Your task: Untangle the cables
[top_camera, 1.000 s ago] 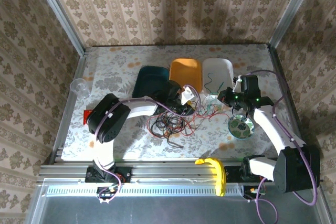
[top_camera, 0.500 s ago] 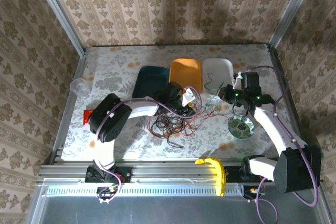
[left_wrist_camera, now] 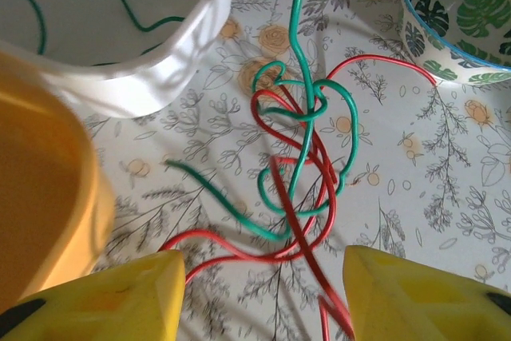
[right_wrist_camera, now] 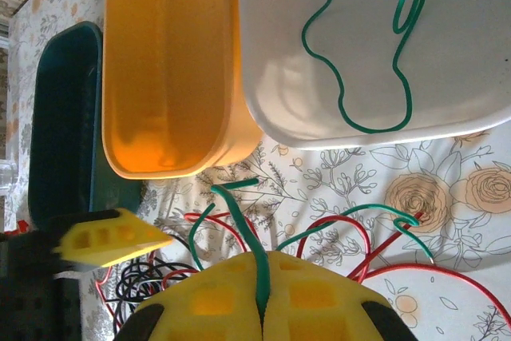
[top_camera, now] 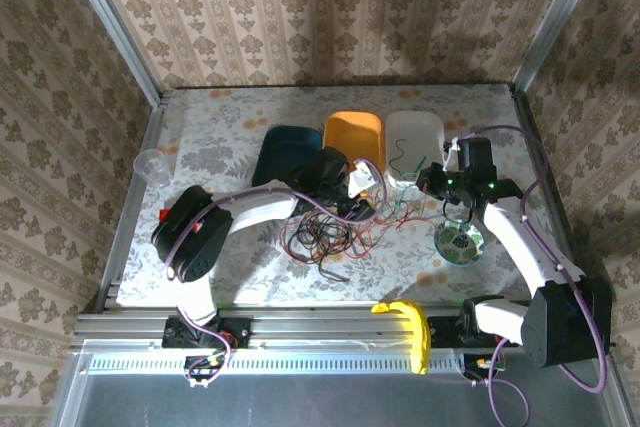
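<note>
**Red and green, knotted tight**

Your right gripper (right_wrist_camera: 262, 293) is pinching the green cable (right_wrist_camera: 243, 229) between closed fingers; your left gripper (left_wrist_camera: 263, 277) is hanging wide open, gripping nothing, over the red cable (left_wrist_camera: 307, 237); the cables (top_camera: 320, 232) are lying tangled on the table (top_camera: 220, 137) beside the white tray (right_wrist_camera: 479, 37).

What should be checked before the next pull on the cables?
1. Right end effector shut on green cable: ok.
2. Left end effector open: ok.
3. Green cable free of red cable: not ok, they are knotted together.
4. Black cable free of red cable: cannot tell.
5. A green length lies inside white bin: ok.
</note>
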Motion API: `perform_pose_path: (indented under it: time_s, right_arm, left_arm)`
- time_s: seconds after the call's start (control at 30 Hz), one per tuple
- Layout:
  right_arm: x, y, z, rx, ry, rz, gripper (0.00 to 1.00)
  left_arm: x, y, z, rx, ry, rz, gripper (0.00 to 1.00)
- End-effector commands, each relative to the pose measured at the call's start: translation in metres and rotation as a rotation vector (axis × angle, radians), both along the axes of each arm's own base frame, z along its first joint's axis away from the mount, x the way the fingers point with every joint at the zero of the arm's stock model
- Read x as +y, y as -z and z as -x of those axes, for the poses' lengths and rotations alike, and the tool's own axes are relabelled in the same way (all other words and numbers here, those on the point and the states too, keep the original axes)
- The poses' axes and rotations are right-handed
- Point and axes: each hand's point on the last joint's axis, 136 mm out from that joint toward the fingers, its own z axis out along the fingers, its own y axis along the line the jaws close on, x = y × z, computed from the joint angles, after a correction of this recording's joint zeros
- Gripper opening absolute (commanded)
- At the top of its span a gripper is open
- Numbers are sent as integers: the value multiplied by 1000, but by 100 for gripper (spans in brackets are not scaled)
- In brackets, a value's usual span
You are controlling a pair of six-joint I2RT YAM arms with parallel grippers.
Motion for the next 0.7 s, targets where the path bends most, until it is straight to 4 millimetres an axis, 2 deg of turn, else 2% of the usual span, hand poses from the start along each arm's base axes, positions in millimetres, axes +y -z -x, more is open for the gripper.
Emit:
perform_pose_path:
  time_s: [0.0, 0.03, 0.1, 0.13, 0.23, 0.33, 0.43, 0.53, 0.67]
  right_arm:
    - [-1, -13, -5, -33, -10, 27, 0]
    - [-1, -15, -5, -37, -10, 28, 0]
    - [-2, -16, -5, -38, -8, 37, 0]
    - [-4, -15, -4, -36, -3, 47, 0]
    - [-14, -8, 0, -12, 30, 95, 0]
    - [-33, 5, 6, 42, 104, 183, 0]
    - [-55, 19, 17, 113, 176, 279, 0]
    - [-69, 28, 25, 159, 225, 337, 0]
    - [-78, 31, 30, 177, 260, 370, 0]
  left_arm:
    - [-11, 19, 5, 37, 37, -27, 52]
    - [-13, 23, 3, 43, 32, -27, 42]
    - [-14, 26, -5, 27, -2, -35, 8]
    - [-12, 26, -13, 5, -42, -41, 0]
    - [-4, 6, -38, -83, -159, -2, 0]
    - [9, -24, -54, -87, -234, 104, 0]
    - [28, -44, -63, -50, -301, 181, 0]
    - [50, -40, -65, -22, -352, 183, 0]
    - [76, -14, -54, -4, -384, 88, 0]
